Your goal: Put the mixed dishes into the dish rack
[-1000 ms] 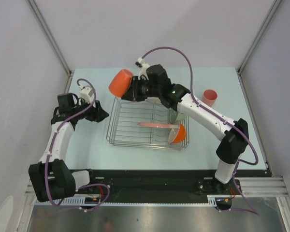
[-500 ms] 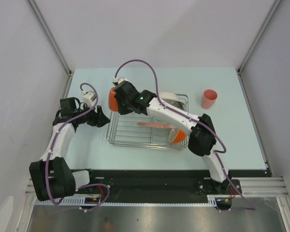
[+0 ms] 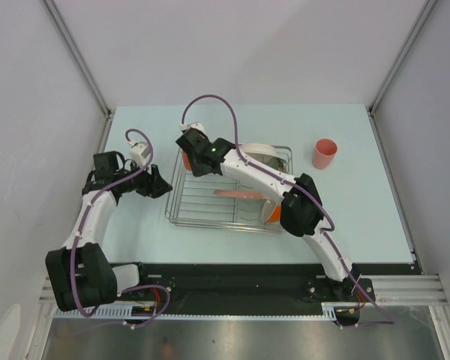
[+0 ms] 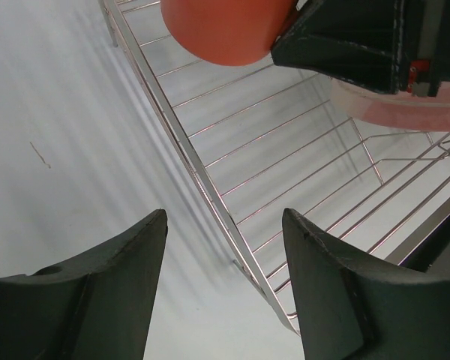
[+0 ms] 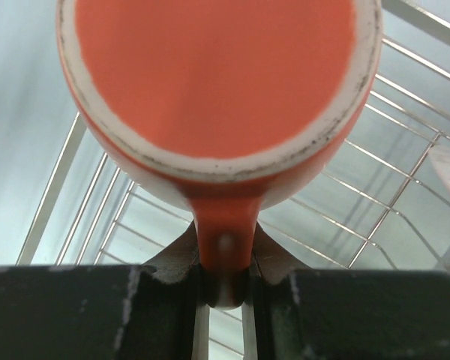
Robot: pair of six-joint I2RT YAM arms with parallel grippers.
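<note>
right gripper: clamped on the handle of the orange handled mug | mug: tipped on its side above the far-left corner of the dish rack | left gripper: jaws apart, empty, just left of the rack | salmon-pink handleless cup: on the table, far right

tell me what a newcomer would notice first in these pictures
The orange handled mug fills the right wrist view, pinched by its handle in the right arm's jaws over the far left corner of the dish rack. The rack holds a salmon-pink plate in its middle and an orange bowl at its near right corner. A salmon-pink cup stands alone on the table to the rack's right.
</note>
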